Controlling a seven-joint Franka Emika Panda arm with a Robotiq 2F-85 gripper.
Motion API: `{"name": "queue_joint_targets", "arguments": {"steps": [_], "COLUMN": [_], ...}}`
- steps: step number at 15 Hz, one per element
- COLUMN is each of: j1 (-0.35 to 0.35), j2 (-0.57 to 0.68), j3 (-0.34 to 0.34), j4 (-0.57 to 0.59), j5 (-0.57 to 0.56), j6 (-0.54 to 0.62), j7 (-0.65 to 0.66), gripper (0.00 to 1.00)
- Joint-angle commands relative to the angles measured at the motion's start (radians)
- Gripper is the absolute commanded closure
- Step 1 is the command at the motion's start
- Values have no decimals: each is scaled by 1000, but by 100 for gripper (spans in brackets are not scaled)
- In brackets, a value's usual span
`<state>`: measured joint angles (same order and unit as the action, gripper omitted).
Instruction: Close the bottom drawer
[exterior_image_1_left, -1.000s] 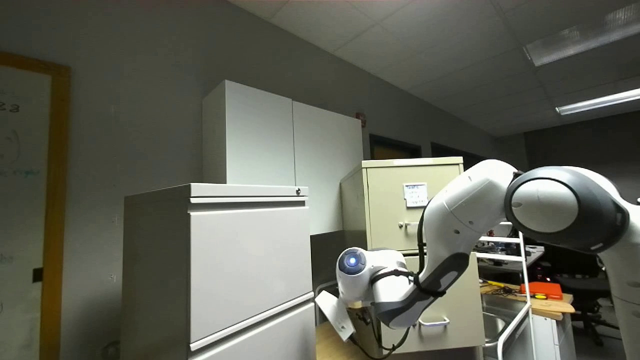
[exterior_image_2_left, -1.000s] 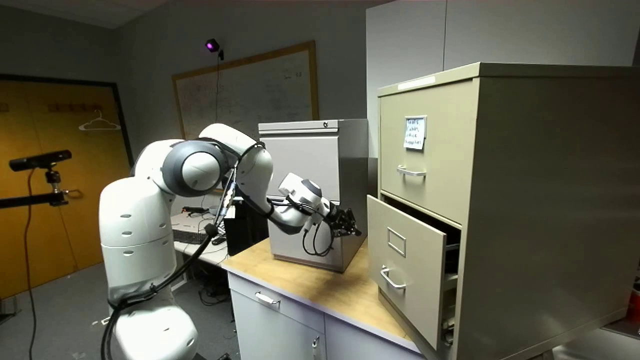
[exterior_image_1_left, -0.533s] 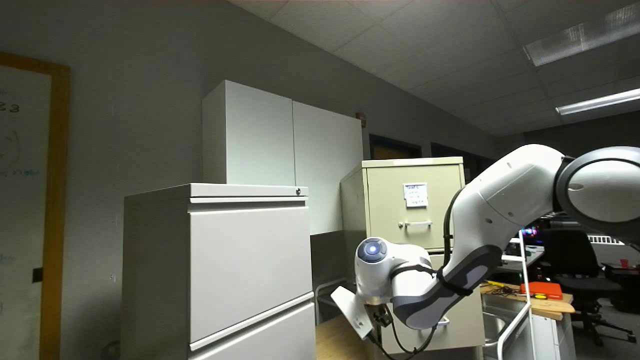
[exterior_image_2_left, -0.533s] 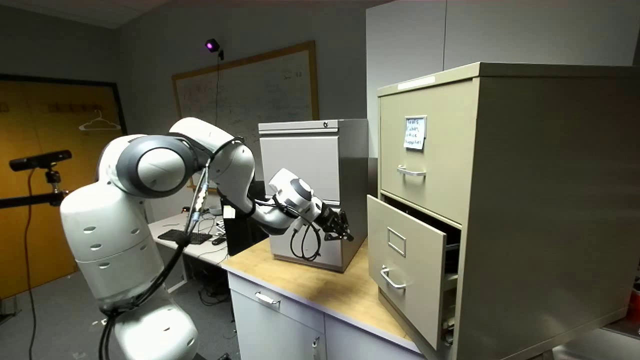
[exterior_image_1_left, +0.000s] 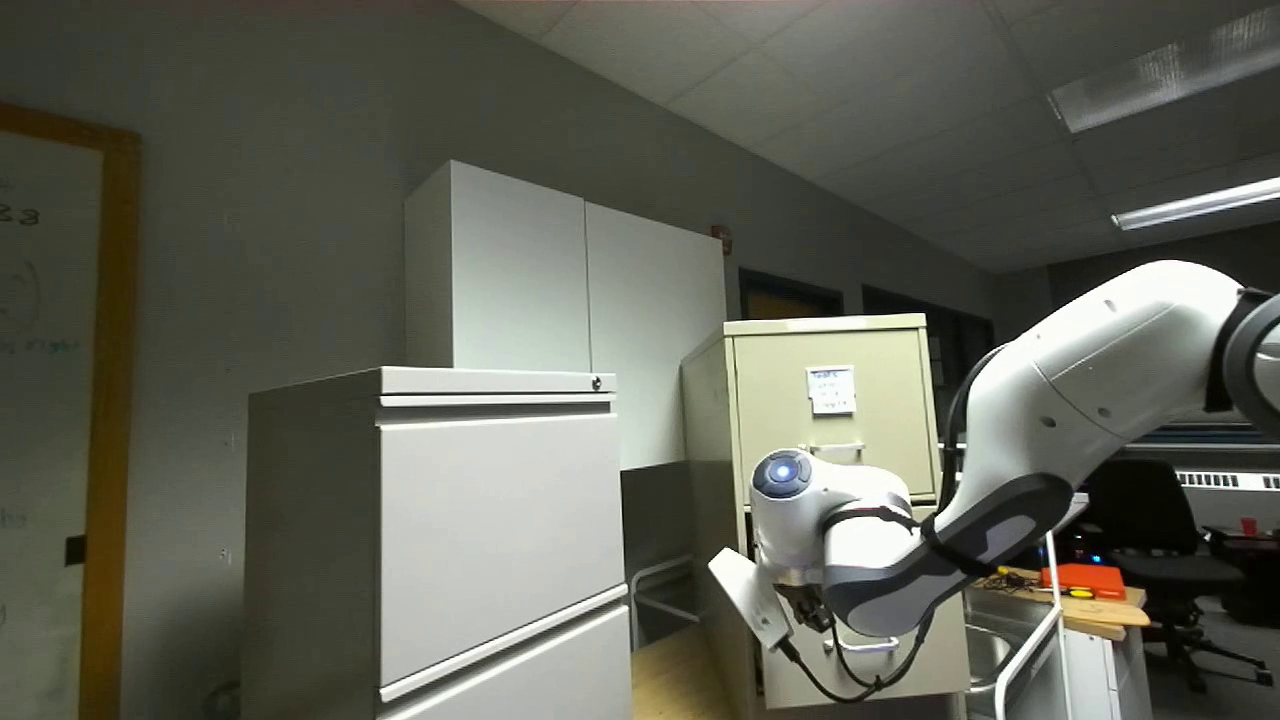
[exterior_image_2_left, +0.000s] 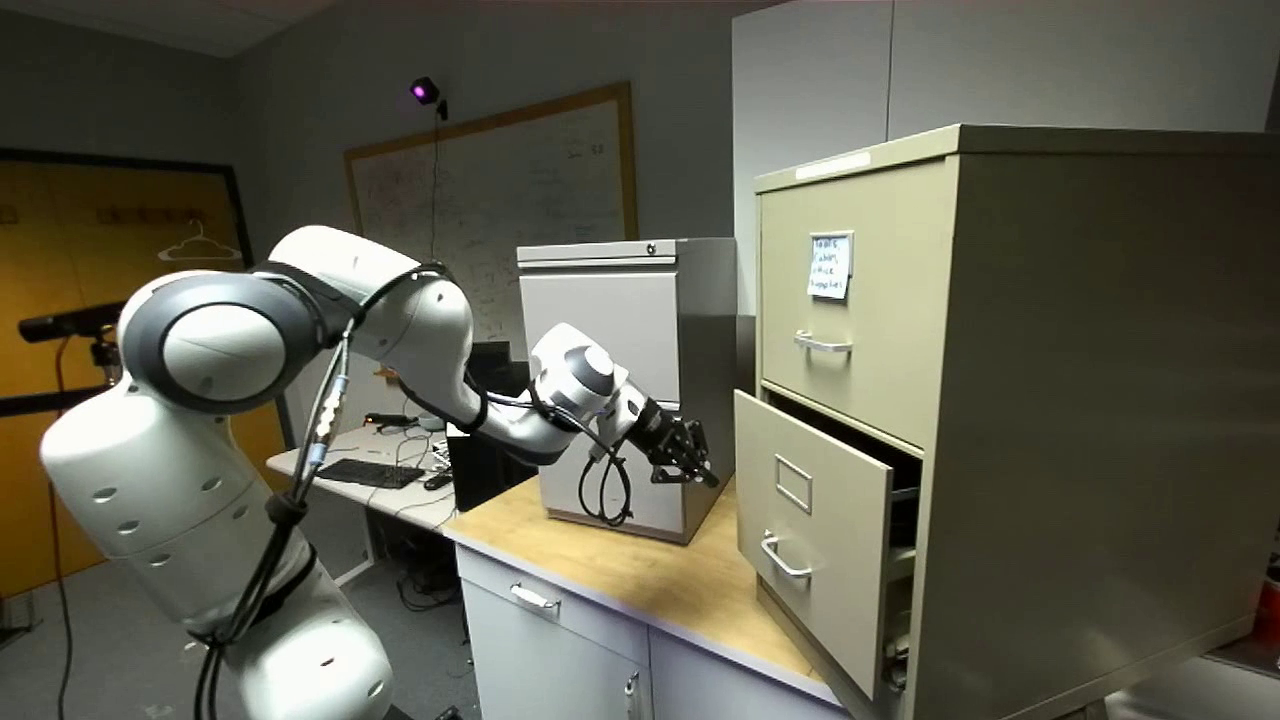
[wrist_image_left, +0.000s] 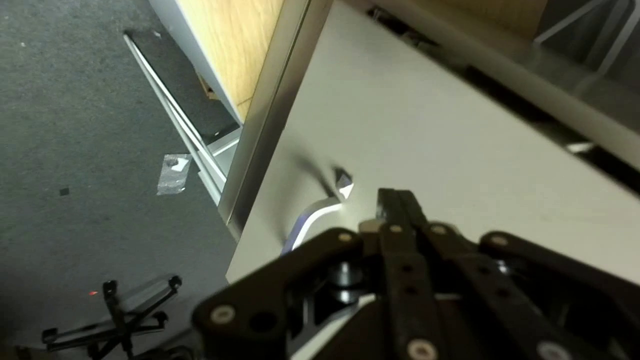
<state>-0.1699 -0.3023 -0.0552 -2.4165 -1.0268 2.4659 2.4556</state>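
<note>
Black two-fingered claw (wrist_image_left: 399, 200) came round to face the tan metal bottom drawer (exterior_image_2_left: 830, 540)

And round it came! Inside a second the white jointed arm (exterior_image_1_left: 1060, 400) had drawn its elbow back and swung the claw across, from out by the drawer's edge to in front of its face. The drawer? Not a budge: it stood part-way out of the tan metal filing cabinet (exterior_image_2_left: 1060, 400), below the closed upper drawer (exterior_image_2_left: 890, 300), a dark gap showing along its top.

Up close, the wrist view showed the claw's fingers (wrist_image_left: 389, 207) pressed together with nothing between them, a blunt end that looked meant for shoving. The silver metal pull handle (wrist_image_left: 305, 222) curved near the tips, and in an exterior view a gap showed between claw and drawer front (exterior_image_2_left: 840, 560): apparently no contact yet.

So the swing mattered: the approach looked nearly done, the closing itself not begun. A straight push was the likely call next, and the danger, I judged, lay in snagging that handle or shoving off-centre and skewing the slide.
</note>
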Motion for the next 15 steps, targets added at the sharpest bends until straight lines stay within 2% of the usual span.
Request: {"name": "queue_joint_targets", "arguments": {"steps": [1, 9, 15], "j1": [-24, -60, -57], "j2": [-8, 52, 114], "j3": [-19, -36, -49], "j4": [-2, 81, 155], "j5": [9, -48, -134], "j6": [-48, -54, -44], "j7": [28, 103, 169], "gripper": [100, 100, 100]}}
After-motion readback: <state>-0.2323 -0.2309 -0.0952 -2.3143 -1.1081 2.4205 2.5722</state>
